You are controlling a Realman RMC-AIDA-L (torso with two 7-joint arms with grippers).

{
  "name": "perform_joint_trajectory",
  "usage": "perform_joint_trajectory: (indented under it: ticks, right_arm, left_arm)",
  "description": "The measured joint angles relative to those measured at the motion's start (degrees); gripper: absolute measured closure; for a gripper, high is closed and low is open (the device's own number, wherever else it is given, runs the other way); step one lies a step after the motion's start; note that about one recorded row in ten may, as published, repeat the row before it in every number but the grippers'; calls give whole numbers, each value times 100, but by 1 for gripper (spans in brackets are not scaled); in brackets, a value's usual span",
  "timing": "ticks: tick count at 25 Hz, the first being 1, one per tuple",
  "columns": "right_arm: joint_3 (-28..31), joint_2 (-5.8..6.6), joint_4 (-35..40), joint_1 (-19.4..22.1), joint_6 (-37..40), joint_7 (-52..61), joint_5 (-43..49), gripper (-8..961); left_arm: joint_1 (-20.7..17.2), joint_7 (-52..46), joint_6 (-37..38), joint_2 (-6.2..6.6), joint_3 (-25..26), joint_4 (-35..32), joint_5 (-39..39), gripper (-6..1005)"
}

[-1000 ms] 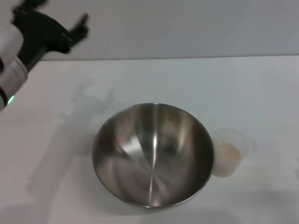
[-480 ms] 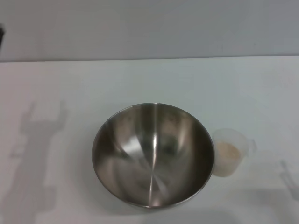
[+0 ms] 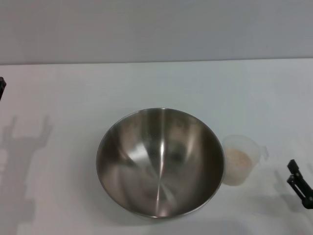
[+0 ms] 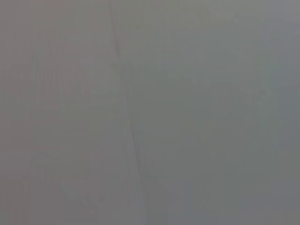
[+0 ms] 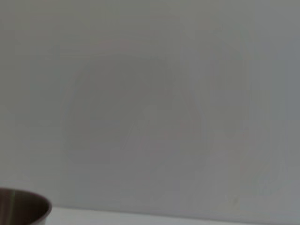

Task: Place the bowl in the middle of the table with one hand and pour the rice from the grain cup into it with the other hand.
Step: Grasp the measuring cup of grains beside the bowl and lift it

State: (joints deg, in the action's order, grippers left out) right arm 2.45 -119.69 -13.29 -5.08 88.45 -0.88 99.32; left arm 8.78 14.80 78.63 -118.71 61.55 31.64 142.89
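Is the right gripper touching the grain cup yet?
Apart. Head view shows bare table between the right gripper and the grain cup.

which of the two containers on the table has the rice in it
The small clear cup, standing just right of the big steel bowl, holds the rice. The bowl is empty, showing only its shiny inside.

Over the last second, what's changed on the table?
The left end effector pulled off to the robot's left, leaving a sliver at the frame edge. The right end effector has come in beside the grain cup, not touching. The bowl, cup and rice stayed put.
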Motion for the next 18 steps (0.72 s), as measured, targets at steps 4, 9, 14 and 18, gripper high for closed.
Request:
perform_joint_trajectory:
  ticks: [4,9,14,18]
  right_arm:
    - [-7,2,-11,-172,-362,0,0,116]
    - [-94,-10,-45,-319,-597,0,7,117]
    - [-163,-9,-81,-408,-793,0,9,117]
    - [-165,-6,-90,-483,-918,0,8,118]
  left_arm:
    - [-27,-19,-90,-5,-3,-79,-6,152]
    - [-27,-35,-179,-3,-49,-161,-7,153]
    - [-24,-93,-210,-3,-60,-174,-7,153]
    - [-16,-112,-221,-3,-84,-177,-7,152]
